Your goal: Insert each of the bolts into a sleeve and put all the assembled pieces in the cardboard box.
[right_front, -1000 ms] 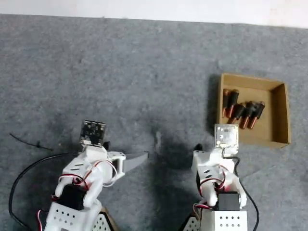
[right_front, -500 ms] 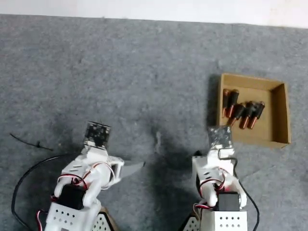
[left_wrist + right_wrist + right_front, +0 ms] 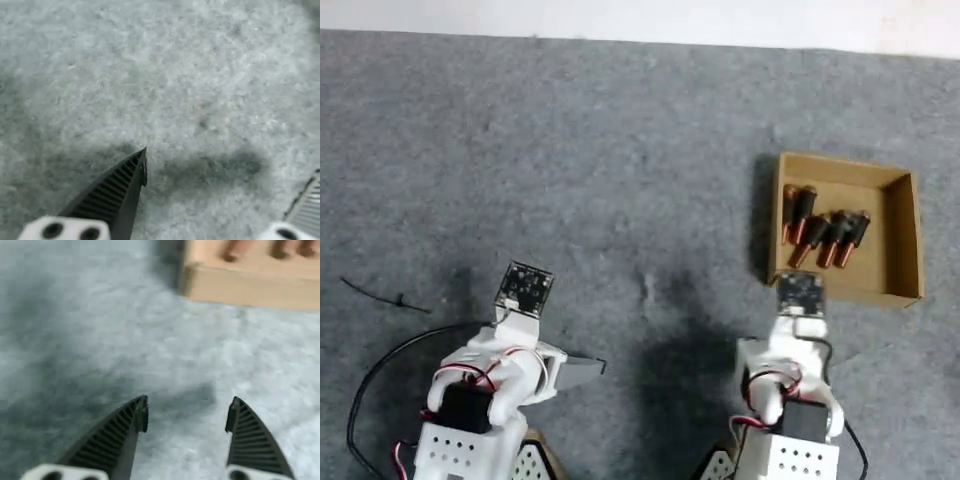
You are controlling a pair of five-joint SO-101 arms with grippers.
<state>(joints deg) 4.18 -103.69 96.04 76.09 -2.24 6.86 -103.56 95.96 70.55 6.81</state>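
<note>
Bolt-and-sleeve assemblies (image 3: 820, 232), dark cylinders with copper-coloured ends, lie grouped inside the shallow brown cardboard box (image 3: 911, 235) at the right of the grey felt-covered table (image 3: 570, 150).

Over the last second both arms have drawn back toward their bases, away from the working area.

Left pincer (image 3: 227, 167): jaws spread wide, holding nothing, above bare felt.

Right pincer (image 3: 187, 407): jaws apart, holding nothing, near the box's side wall (image 3: 240, 287) but not touching it.

Judgement: every visible piece is already boxed, so insertion and boxing appear complete. The withdrawal reads as a return to rest.
</note>
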